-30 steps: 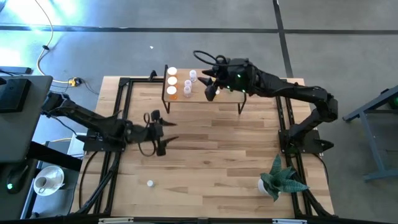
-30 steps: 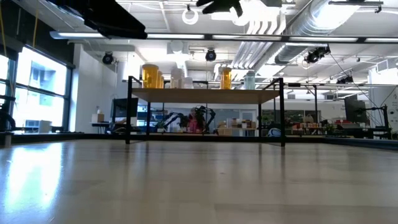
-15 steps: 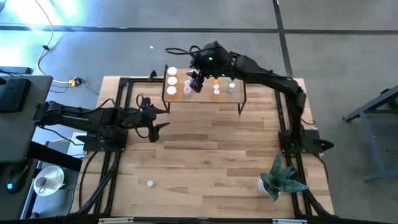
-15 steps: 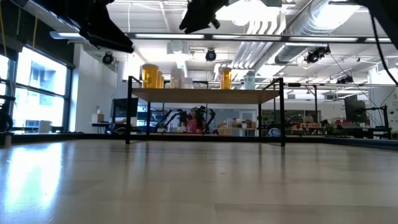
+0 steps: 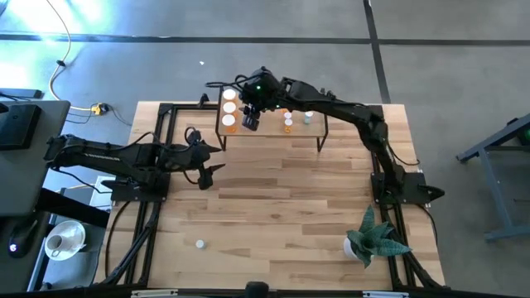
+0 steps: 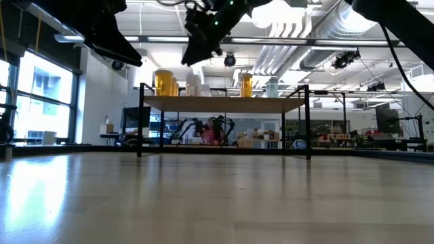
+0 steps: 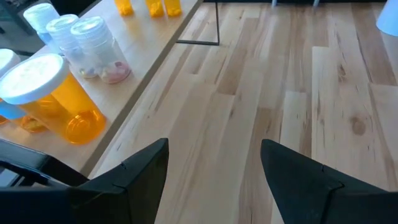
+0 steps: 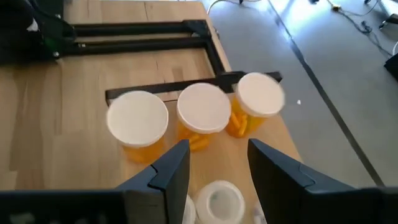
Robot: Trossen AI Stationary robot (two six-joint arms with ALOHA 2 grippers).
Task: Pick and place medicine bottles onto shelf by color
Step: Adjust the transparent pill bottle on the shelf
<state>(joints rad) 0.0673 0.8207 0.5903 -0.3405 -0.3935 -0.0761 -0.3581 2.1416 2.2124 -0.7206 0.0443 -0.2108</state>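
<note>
Overhead:
- Room, low view: window (image 6: 41, 95) on one side, ceiling ducts (image 6: 319, 27) above, benches with clutter behind, too small to identify.
- Floor (image 5: 447, 50): grey, seen round the table in the high view.
- Table (image 5: 281, 207): light wood planks inside a black frame; near edge cut off in the high view.
- Right arm: reaching from its base across the shelf; upper links cut off at the top of the low view.
- Left arm: stretched along the table's left side, waiting.
- Shelf (image 5: 302, 132): at the table's far edge, on thin black legs; left part of the board hidden under the right gripper in the high view.
- Plant (image 5: 374, 240): standing at the near right corner of the table.
- Right gripper (image 5: 251, 116): above the shelf's left end, fingers (image 8: 171, 171) apart and unloaded.
- Left gripper (image 5: 207, 161): over bare table near the shelf's left leg, fingers (image 7: 140, 168) spread, nothing between them.
- Orange medicine bottles (image 8: 202, 109): three in a row, white caps, at the shelf's left end.
- Clear medicine bottles (image 7: 93, 46): grouped just beside the orange row; one showing below the right gripper's gap, parts of others beside it.
- Second group of orange bottles (image 5: 287, 124) and pale bottle (image 5: 307, 117): farther right on the shelf, colours hard to confirm.
- Small white-topped item (image 5: 199, 244): alone on the near left table; body not discernible.
</note>
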